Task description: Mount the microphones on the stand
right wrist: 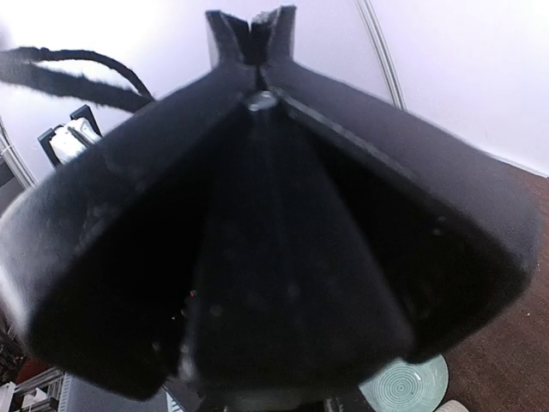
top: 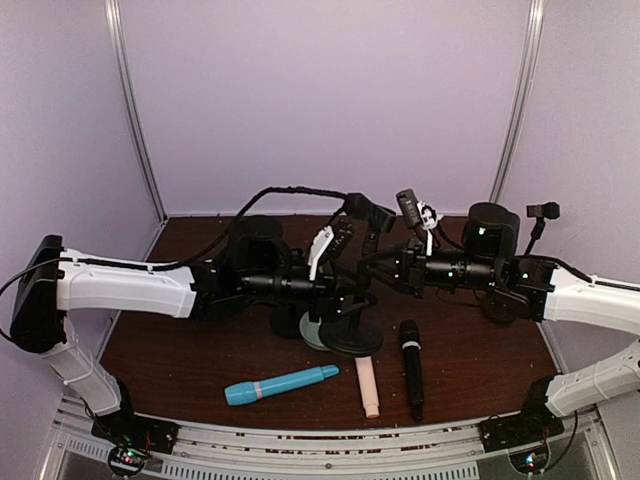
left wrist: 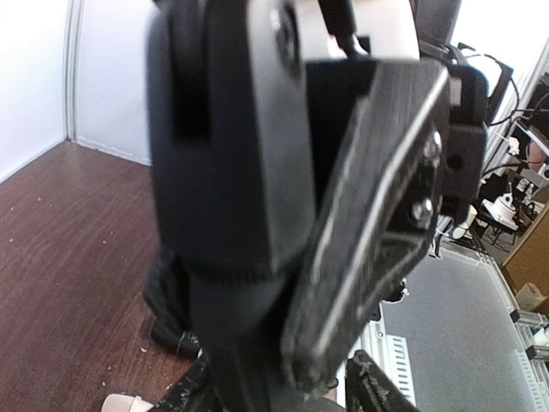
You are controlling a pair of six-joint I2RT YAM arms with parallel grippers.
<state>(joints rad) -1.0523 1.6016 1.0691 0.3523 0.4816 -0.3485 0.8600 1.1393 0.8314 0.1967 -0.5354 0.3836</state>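
The black stand is held in the air, its round base (top: 352, 340) above the table's middle. Both arms meet at its upper part. My left gripper (top: 345, 290) has its rough fingers (left wrist: 371, 384) set apart around a black stand part (left wrist: 257, 257), with a gap showing beside it. My right gripper (top: 388, 265) is at the stand's top. A black cone-shaped clip (right wrist: 274, 257) fills its wrist view and hides its fingers. Three microphones lie flat near the front edge: light blue (top: 280, 384), pale pink-beige (top: 368, 386) and black (top: 411, 368). Neither gripper touches them.
A teal round dish (top: 311, 331) (right wrist: 405, 384) sits below the stand's base on the left. Black cables loop behind the stand (top: 290, 192). Lilac walls close the table in at the back and sides.
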